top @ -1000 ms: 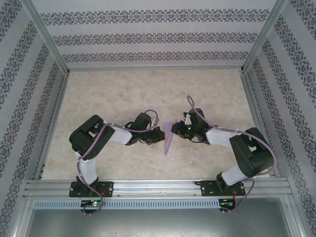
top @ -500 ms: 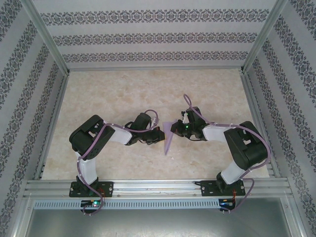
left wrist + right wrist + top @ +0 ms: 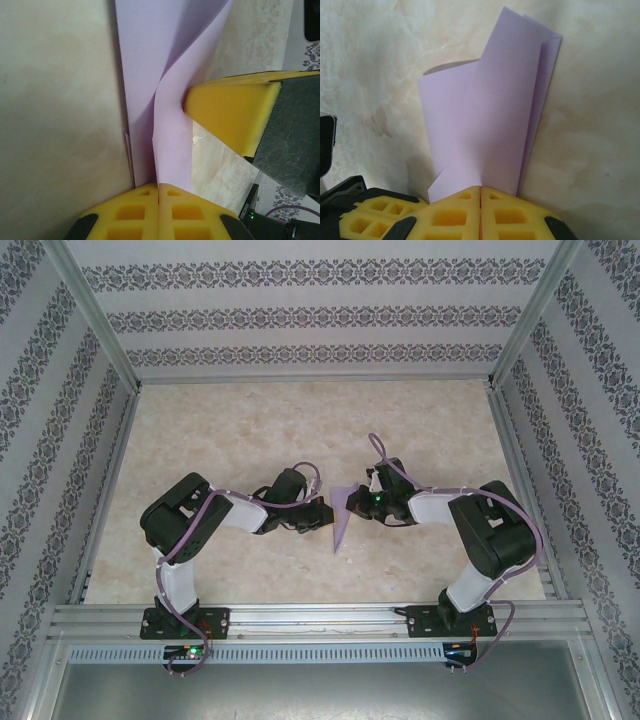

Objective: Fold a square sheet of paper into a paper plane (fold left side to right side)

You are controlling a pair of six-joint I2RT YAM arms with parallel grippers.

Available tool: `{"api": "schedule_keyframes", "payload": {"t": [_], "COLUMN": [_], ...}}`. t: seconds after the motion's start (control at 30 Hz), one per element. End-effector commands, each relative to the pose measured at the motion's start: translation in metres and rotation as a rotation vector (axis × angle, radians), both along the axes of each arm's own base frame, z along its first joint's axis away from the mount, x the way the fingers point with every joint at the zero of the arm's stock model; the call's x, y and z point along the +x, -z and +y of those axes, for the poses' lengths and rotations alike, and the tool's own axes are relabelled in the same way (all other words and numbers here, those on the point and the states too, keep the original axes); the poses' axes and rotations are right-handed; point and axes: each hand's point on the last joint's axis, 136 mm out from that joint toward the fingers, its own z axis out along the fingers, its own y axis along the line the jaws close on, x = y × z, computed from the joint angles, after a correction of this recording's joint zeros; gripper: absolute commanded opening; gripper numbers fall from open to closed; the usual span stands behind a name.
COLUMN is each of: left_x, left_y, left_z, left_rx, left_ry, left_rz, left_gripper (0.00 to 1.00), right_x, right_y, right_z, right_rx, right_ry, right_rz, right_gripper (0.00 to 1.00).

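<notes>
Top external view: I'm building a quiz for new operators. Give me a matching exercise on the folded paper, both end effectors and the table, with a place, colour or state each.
1. folded paper
2. left end effector
3. right end effector
4. table

A. beige, marbled
B. shut on the folded paper's right side
C. lavender
D. shut on the folded paper's left side

Pairs: 1-C, 2-D, 3-B, 4-A

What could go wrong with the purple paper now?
1. The left gripper and right gripper both look shut on the thin paper plane, close together. Pulling different ways could tear it.
2. One flap bulges instead of lying flat, so pressing it now might make a crooked crease.
3. The layers' edges don't line up in the right wrist view, so the wings may end up uneven.
</notes>
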Motion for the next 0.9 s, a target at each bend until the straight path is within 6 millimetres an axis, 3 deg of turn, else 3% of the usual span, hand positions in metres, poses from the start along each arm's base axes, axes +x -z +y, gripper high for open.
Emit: {"api": "schedule_keyframes", "payload": {"t": [0.0,0.23,0.33,0.47,0.6,0.73,0.87], "left_x": [-0.009,-0.007,-0.003,0.0,0.0,-0.003,-0.009], "left_y": [0.049,0.041,0.026,0.001,-0.02,-0.041,-0.061], "left_z": [0.034,0.034,0.031,0.029,0.038,0.047,0.035], "left_rx": [0.188,0.176,0.14,0.11,0.147,0.174,0.121], "left_ry": [-0.087,-0.087,-0.09,-0.086,-0.087,-0.075,-0.007], "left_rz": [0.109,0.082,0.035,-0.015,-0.055,-0.084,-0.077], "left_gripper": [0.0,0.01,0.05,0.17,0.24,0.24,0.18], "right_x": [0.0,-0.008,-0.017,-0.028,-0.033,-0.032,-0.031], "right_y": [0.005,0.019,0.029,0.041,0.046,0.044,0.043], "right_z": [0.002,-0.004,-0.01,-0.014,-0.014,-0.012,-0.011], "right_rx": [-0.025,-0.069,-0.1,-0.115,-0.115,-0.112,-0.11], "right_ry": [-0.023,-0.032,-0.04,-0.045,-0.054,-0.059,-0.064], "right_rz": [0.004,0.052,0.09,0.132,0.145,0.137,0.133], "right_gripper": [0.07,0.05,0.01,0.0,0.0,0.0,0.0]}}
